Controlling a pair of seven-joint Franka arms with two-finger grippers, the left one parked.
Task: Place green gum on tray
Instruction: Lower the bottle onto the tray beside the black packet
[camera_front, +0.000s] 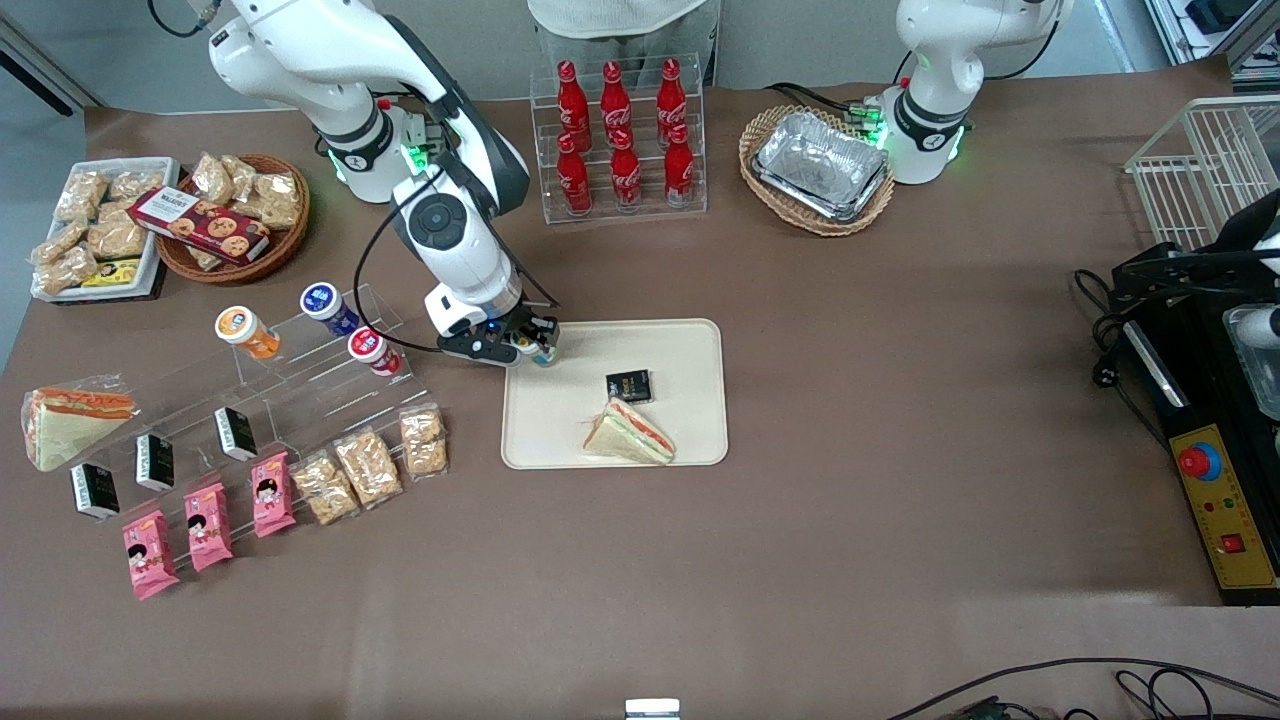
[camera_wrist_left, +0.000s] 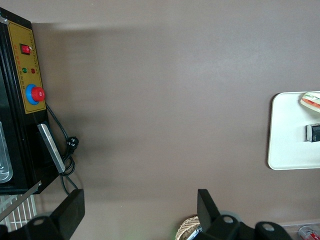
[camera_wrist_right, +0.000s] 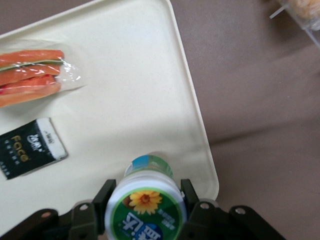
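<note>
The green gum (camera_wrist_right: 146, 207) is a small bottle with a white lid ringed in green and a yellow flower on top. My right gripper (camera_wrist_right: 146, 200) is shut on it, one finger against each side of the lid. The cream-beige tray (camera_wrist_right: 125, 100) lies under it. In the front view the gripper (camera_front: 540, 352) holds the gum (camera_front: 545, 356) upright over the tray's (camera_front: 560, 420) corner nearest the working arm's base. Whether the bottle's base touches the tray I cannot tell. The tray's edge (camera_wrist_left: 287, 140) also appears in the left wrist view.
A wrapped sandwich (camera_front: 628, 434) and a black packet (camera_front: 629, 385) lie on the tray. Beside it toward the working arm's end, a clear stand (camera_front: 300, 360) carries orange (camera_front: 245, 332), blue (camera_front: 327, 307) and red-lidded (camera_front: 374, 351) bottles. Cola bottles (camera_front: 620, 135) and a foil-tray basket (camera_front: 818, 168) stand farther back.
</note>
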